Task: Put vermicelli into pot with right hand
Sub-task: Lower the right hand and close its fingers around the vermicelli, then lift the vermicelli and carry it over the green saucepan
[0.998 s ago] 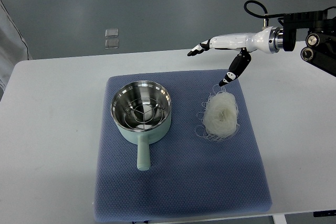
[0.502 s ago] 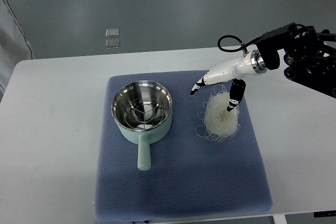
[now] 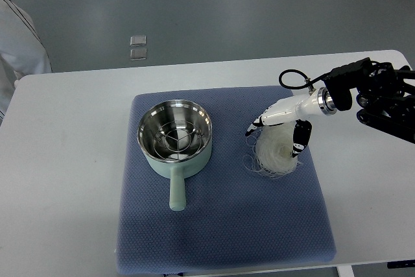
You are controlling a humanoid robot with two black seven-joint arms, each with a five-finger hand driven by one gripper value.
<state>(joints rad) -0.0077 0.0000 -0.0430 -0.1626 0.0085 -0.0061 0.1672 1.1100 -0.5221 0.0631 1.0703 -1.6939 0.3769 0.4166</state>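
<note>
Since the earlier frame our right hand has dropped onto the vermicelli, fingers spread around the nest, not yet closed. It lies on the blue mat, right of the pot. We should gather loose strands fully before lifting, so none trail outside the rim.
</note>
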